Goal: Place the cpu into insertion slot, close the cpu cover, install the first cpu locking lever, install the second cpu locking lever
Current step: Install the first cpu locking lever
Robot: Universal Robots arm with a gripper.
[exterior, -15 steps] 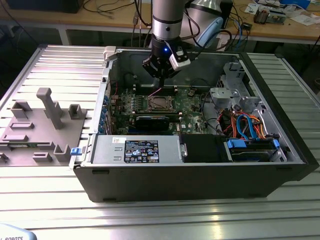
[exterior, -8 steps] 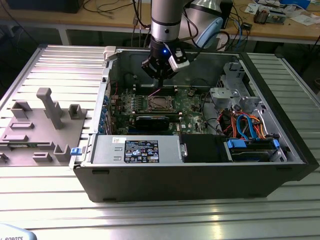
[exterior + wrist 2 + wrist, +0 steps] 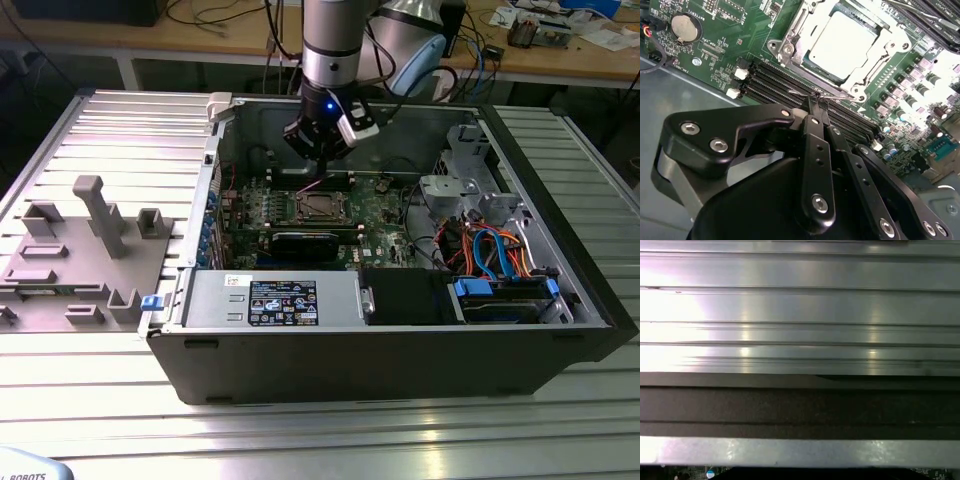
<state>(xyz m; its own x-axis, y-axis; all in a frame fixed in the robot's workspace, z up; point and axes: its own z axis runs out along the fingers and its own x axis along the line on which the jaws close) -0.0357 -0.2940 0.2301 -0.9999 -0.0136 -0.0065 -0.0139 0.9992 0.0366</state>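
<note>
The cpu (image 3: 842,44) lies flat in its socket, pale and square. The silvery cpu cover (image 3: 867,75) frames it and lies down over its edges. In the exterior view the socket (image 3: 318,207) sits mid-board inside the open computer case (image 3: 400,350). My gripper (image 3: 816,101) is shut, its two black fingers pressed together. Their tips touch the hooked end of a thin wire locking lever (image 3: 799,93) along the socket's near side. A second thin lever rod (image 3: 920,9) runs along the far side. The gripper (image 3: 321,168) hangs just behind the socket.
Black memory slots (image 3: 770,80) run beside the socket, with a coin battery (image 3: 684,26) further off. A grey drive cage (image 3: 465,180) and cables fill the exterior view's right, a power supply (image 3: 270,300) the front. A grey fixture block (image 3: 80,250) stands on the ribbed table (image 3: 800,305).
</note>
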